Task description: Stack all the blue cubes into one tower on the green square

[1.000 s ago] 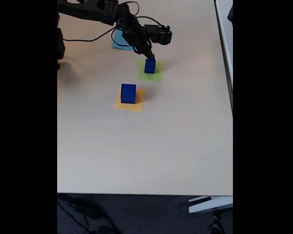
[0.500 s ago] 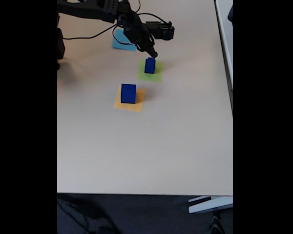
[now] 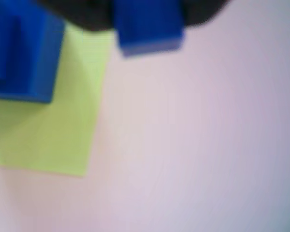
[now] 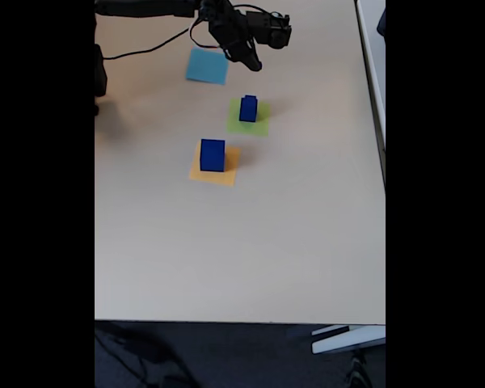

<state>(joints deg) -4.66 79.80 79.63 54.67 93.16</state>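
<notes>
In the fixed view a blue cube (image 4: 248, 111) stands on the green square (image 4: 259, 127), with what looks like a smaller blue cube (image 4: 250, 99) on top of it. A larger blue cube (image 4: 212, 154) sits on an orange-yellow square (image 4: 229, 170). My gripper (image 4: 255, 65) hangs above and behind the green square, apart from the cubes; its jaws are too small to read. The blurred wrist view has the stepped blue cubes (image 3: 19, 48) at upper left on the green square (image 3: 43, 130). A blue block (image 3: 147, 29) pokes out from under the black gripper body; it is held in my jaws.
A light-blue paper square (image 4: 205, 68) lies just left of the gripper. The arm and its cables (image 4: 158, 44) stretch across the top left. The table's right edge (image 4: 372, 97) runs along the right, and its front edge (image 4: 226, 322) is near the bottom.
The gripper has drawn up and back from the cube on the green square, towards the table's far edge. Both cube spots stay where they were.
</notes>
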